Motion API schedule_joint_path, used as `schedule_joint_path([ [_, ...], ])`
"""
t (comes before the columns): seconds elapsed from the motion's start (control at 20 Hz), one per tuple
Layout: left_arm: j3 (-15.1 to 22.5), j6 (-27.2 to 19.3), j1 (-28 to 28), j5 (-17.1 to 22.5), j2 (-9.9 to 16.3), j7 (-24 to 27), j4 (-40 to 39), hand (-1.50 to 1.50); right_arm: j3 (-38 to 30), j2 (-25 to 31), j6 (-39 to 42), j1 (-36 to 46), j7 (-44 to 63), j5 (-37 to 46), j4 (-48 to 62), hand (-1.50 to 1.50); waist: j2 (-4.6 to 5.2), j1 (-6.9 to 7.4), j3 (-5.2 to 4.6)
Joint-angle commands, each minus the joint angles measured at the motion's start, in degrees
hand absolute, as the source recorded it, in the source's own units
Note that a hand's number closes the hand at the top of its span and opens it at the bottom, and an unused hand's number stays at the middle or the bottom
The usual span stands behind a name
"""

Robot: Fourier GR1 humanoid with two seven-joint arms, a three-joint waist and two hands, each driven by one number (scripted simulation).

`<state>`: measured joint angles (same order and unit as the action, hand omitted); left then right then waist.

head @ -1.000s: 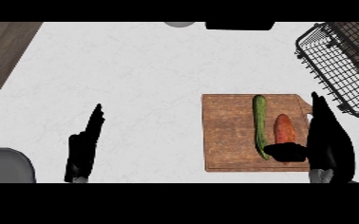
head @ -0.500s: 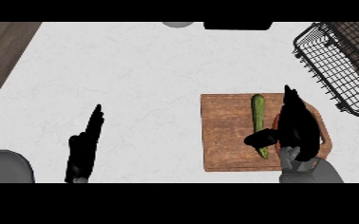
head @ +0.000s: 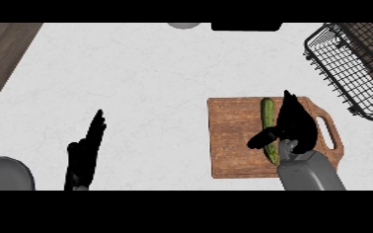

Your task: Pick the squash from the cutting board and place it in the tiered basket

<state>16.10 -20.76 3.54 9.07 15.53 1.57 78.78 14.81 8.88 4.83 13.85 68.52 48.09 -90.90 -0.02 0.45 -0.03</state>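
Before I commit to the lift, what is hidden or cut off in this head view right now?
- Whatever lies under the right hand on the cutting board: the hand covers it.
- The squash: its middle is crossed by the thumb, so whether there is contact cannot be told.
- The tiered basket: cut off by the right edge.
- A grey round object at lower left: cut off by the edge.
- Left hand rests open at lower left.

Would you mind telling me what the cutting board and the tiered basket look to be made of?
The cutting board looks like wood with a matte finish: warm brown, with faint grain streaks and a cut-out handle. The tiered basket looks like dark metal wire, going by its thin black open grid; whether it is coated cannot be told.
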Motion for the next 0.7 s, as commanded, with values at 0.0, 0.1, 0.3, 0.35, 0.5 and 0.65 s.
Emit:
schedule_joint_path([
  [0.0,-1.03,0.81,-0.74,0.47,0.34,-1.20,-0.79,0.00,-3.05,-2.21,8.39,4.80,12.88,-1.01,1.45,-1.50,0.01,-0.21,-0.04],
  [0.1,-0.79,-0.81,-0.09,-1.04,-0.41,-0.30,-0.81,0.00,-2.53,-3.12,6.54,0.84,10.58,-0.09,1.13,-1.50,-0.05,-0.49,-0.01],
  [0.3,-0.94,-0.20,-2.45,-1.41,-1.12,-1.31,-2.16,0.00,-5.73,-3.25,6.63,2.63,7.26,0.45,6.11,-1.50,0.10,-0.37,0.00],
  [0.35,-0.18,-0.23,-0.48,-1.19,-1.83,-1.38,0.06,0.00,-4.11,-5.73,7.56,2.79,9.99,1.38,3.80,-1.50,-0.04,-0.27,0.00],
  [0.5,-1.55,1.61,-0.77,-0.08,-0.83,-1.12,-0.81,0.00,-7.07,-5.48,11.26,5.95,11.18,1.03,5.28,-1.50,0.00,-0.18,-0.04],
  [0.65,-0.49,0.14,0.62,-1.92,-1.76,-0.95,-0.96,0.00,-8.83,-5.32,11.25,2.43,8.55,0.30,4.59,-1.50,-0.08,-0.51,0.00],
])
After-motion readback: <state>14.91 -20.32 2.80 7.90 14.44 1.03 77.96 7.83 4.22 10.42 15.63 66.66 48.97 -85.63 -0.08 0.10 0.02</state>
